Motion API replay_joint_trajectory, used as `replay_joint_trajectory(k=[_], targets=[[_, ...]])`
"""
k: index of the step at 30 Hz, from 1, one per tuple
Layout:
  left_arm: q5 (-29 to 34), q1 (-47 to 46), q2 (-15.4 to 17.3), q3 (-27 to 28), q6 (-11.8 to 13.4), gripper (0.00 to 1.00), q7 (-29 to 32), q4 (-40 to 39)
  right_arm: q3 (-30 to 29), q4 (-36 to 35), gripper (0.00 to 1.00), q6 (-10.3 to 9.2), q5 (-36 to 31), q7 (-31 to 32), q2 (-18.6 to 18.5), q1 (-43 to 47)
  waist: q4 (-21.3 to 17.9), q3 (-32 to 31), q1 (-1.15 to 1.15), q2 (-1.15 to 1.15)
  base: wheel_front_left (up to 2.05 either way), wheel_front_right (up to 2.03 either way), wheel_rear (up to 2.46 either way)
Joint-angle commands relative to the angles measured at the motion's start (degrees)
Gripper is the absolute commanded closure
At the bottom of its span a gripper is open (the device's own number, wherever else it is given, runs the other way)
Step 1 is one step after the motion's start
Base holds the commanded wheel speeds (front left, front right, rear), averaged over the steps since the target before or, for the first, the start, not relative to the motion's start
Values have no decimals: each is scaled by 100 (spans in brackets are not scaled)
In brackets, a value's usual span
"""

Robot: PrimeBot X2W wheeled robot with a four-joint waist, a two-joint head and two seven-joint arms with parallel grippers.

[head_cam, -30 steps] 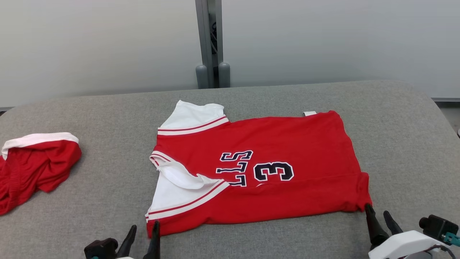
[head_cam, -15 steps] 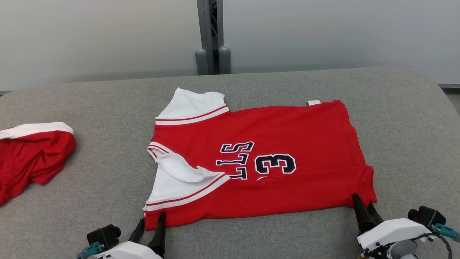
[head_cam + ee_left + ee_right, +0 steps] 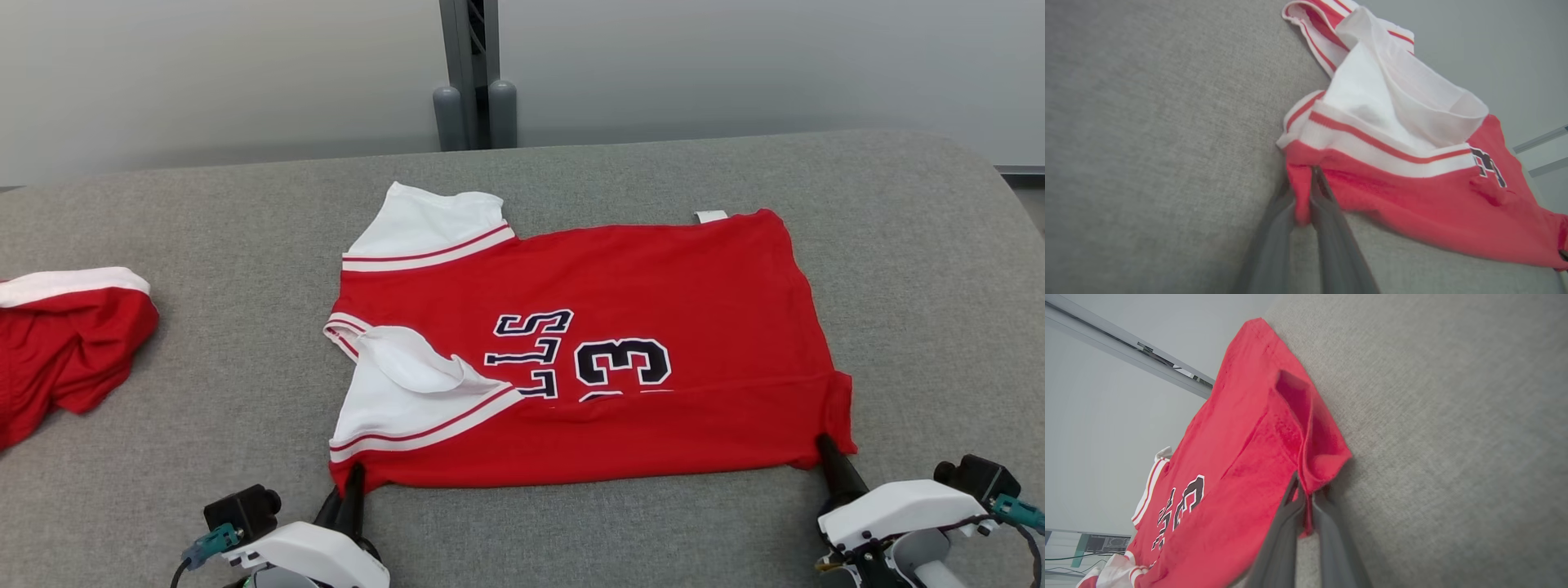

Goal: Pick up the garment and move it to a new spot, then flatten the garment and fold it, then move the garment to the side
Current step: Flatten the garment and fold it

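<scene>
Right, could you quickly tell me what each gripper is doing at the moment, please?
Left gripper: closed on the near left corner of the red jersey.
Right gripper: closed on the same jersey's near right corner.

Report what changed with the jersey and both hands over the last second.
Both hands advanced to the near edge of the jersey and shut on it: left hand at the corner below the white sleeve, right hand at the hem corner. The fabric ridged up slightly by the number. The head camera also tipped down. Unchanged: jersey spread on the grey table, red garment at the left.
</scene>
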Motion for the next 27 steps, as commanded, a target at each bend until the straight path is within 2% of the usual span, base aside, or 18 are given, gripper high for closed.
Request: replay_joint_trajectory(k=[1,14,16,19,21,23,24,27], targets=[[-12,48,-81,-64,-1,100,56,118,23,3,100,12,40,-18,-63,-22,3,-3,0,0,0,0,0],[126,83,-15,328,124,100,-26,152,263,60,100,7,359,-82,-445,-2,111,-217,0,0,0,0,0],[154,111,-19,374,123,100,-28,120,292,93,94,6,401,-89,-484,-1,124,-259,0,0,0,0,0],[174,168,-15,432,125,100,-37,84,334,131,95,6,464,-88,-532,-24,136,-302,0,0,0,0,0],[191,203,-14,463,129,100,-37,73,350,153,88,6,507,-96,-541,-46,139,-325,0,0,0,0,0],[200,205,-13,487,131,100,-37,65,377,151,94,6,537,-98,-545,-66,140,-345,0,0,0,0,0],[203,198,-12,499,132,100,-37,61,398,143,100,6,562,-95,-550,-70,141,-355,0,0,0,0,0],[226,227,-10,528,133,100,-37,60,451,153,100,6,601,-99,-582,-48,145,-391,0,0,0,0,0]])
